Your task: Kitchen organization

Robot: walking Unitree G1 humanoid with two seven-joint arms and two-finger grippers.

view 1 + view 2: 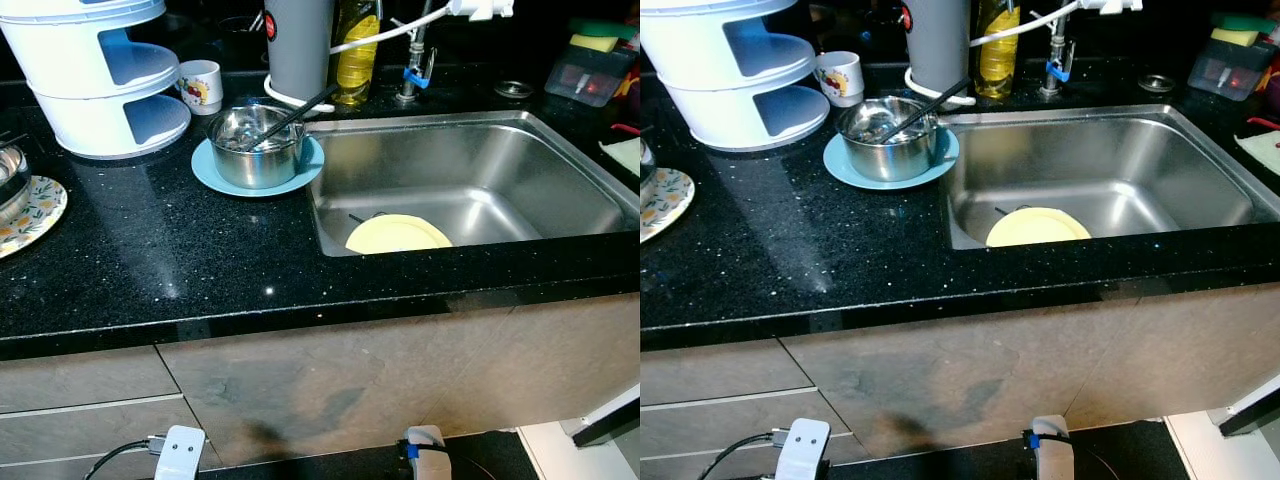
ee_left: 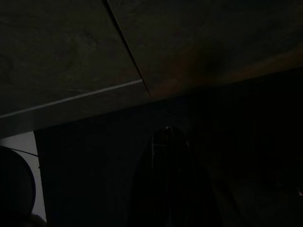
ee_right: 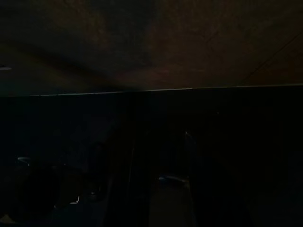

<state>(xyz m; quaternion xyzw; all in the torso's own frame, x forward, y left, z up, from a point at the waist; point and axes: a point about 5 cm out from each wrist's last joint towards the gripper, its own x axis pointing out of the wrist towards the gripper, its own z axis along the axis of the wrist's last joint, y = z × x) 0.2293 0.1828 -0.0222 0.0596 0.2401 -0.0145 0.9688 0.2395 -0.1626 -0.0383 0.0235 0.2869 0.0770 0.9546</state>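
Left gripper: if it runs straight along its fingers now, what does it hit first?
Probably the dark floor below the cabinet front. The left gripper hangs low before the cabinets and points down. The wrist view is very dark, so depth is uncertain.

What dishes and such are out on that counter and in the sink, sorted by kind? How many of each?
Plates: 3: yellow plate in the sink, blue plate under the pot, patterned plate
Steel pots: 2: steel pot on the blue plate, steel pot on the patterned plate
Mugs: 1: mug
Total: 6
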